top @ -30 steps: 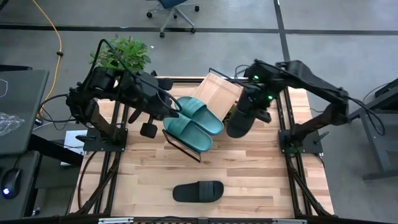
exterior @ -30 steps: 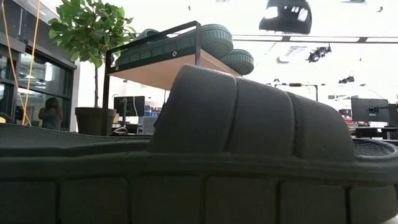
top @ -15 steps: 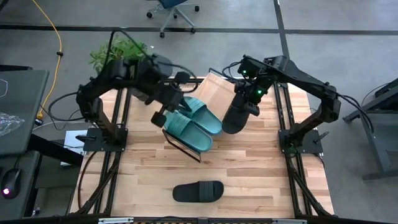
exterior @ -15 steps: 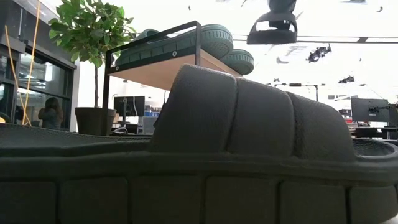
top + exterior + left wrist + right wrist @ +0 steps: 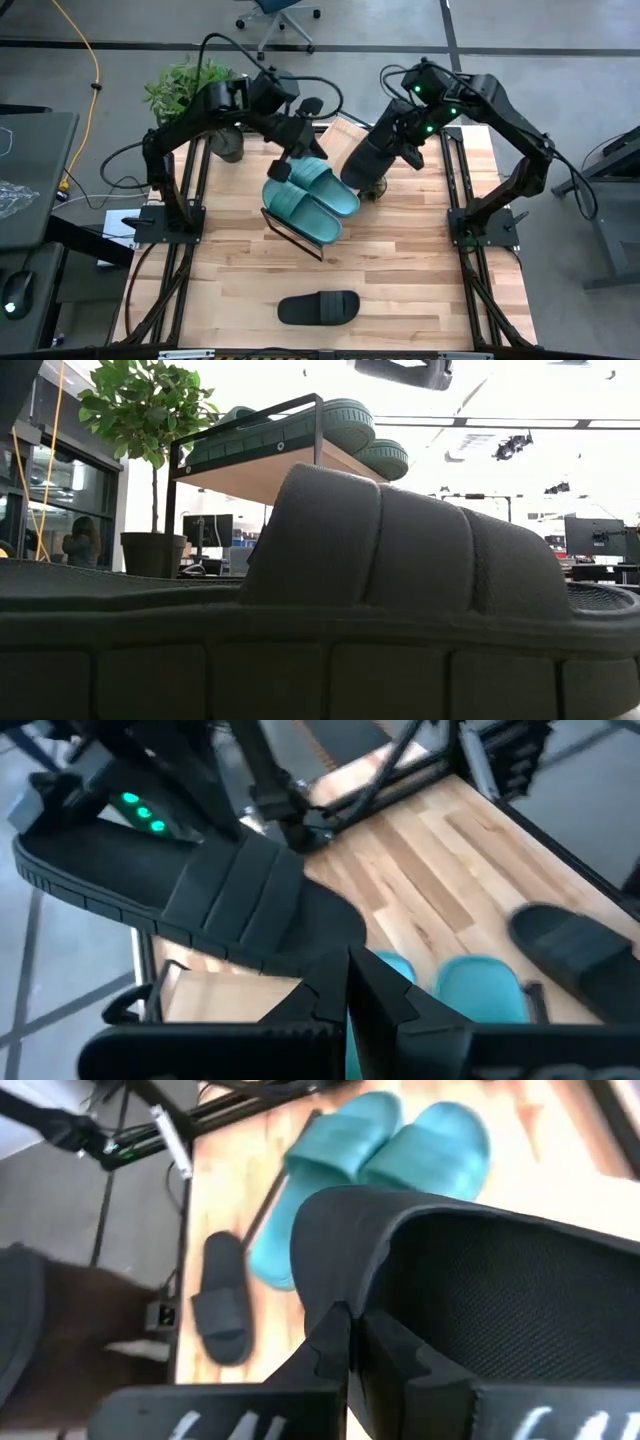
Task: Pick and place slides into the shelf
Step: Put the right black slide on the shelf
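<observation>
Two teal slides (image 5: 310,196) lie side by side, soles down, on the slanted shelf (image 5: 352,135); they also show in the low view (image 5: 345,422). One black slide (image 5: 318,307) rests sole down on the tabletop near the near edge and fills the low view (image 5: 330,610). My right gripper (image 5: 393,150) is shut on the other black slide (image 5: 364,165), held in the air over the shelf's bare board. My left gripper (image 5: 283,168) hangs shut just beyond the teal pair's far-left side. My right gripper pinches the black slide by the edge of its strap (image 5: 345,1285) between its two fingers (image 5: 325,1342). The slide is lifted clear and tilted, with its footbed (image 5: 520,1300) facing the wrist camera. From my left wrist it shows as a long dark shape in the air (image 5: 200,890).
A potted plant (image 5: 190,88) stands on the table's far-left corner. Black frame rails (image 5: 455,180) run along both table sides. Bare wood (image 5: 420,270) lies between the shelf and the near black slide.
My right gripper has carried the black slide up and toward the table's far-left, from beside the shelf's right end to above its bare board, tipping it. My left gripper has swung from the table's left side toward the shelf, to just beyond the teal pair.
</observation>
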You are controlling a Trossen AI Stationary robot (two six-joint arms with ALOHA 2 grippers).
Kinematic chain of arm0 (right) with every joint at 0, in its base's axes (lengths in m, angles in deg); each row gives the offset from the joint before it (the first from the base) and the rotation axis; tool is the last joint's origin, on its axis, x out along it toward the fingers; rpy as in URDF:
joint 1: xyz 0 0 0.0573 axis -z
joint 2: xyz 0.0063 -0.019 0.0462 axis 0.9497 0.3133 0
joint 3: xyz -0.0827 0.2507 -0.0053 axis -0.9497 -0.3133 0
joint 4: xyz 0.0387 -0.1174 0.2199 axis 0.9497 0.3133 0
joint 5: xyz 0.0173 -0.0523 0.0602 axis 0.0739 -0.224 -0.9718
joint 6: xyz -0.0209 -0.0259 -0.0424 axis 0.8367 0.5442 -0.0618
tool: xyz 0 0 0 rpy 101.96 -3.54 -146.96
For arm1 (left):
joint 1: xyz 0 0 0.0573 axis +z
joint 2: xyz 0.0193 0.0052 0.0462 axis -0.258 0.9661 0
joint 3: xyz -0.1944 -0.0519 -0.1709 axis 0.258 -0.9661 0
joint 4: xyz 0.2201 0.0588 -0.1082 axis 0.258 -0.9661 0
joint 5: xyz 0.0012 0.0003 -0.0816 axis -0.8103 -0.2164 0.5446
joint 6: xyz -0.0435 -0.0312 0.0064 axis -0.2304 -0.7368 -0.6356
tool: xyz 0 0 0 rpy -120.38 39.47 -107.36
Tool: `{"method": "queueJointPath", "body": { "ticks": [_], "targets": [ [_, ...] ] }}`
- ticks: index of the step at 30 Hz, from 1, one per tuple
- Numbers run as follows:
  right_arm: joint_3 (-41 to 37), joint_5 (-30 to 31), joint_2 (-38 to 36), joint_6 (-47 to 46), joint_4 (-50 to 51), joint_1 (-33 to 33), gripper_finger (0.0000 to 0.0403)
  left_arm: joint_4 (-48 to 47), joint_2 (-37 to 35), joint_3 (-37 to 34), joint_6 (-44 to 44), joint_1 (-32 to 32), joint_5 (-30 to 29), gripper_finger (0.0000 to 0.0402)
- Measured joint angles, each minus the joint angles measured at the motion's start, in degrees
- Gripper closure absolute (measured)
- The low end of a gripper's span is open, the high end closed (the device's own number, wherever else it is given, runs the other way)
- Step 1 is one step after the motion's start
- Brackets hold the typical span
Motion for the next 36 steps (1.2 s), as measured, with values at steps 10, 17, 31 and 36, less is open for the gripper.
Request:
{"method": "queueJointPath", "body": {
  "ticks": [10, 17, 31, 36],
  "targets": [
    [-4.18, 10.06, 0.37, -5.79, -3.07, 3.78, 0.0403, 0.92, 1.54, -0.01, -3.79, 1.84, -2.38, 0.0401],
    [-5.35, 7.12, 0.34, -7.36, -6.47, 5.78, 0.0403, -1.76, 1.48, -0.01, -6.21, 1.79, -2.19, 0.0401],
    [-5.35, 10.17, 0.34, -15.07, -11.01, 7.25, 0.0403, -3.21, 1.48, -0.01, -4.42, 1.79, -2.25, 0.0401],
    [-5.35, 9.72, 0.34, -16.21, -13.22, 7.27, 0.0403, -3.78, 1.48, -0.01, -3.37, 1.79, -2.60, 0.0401]
  ]
}}
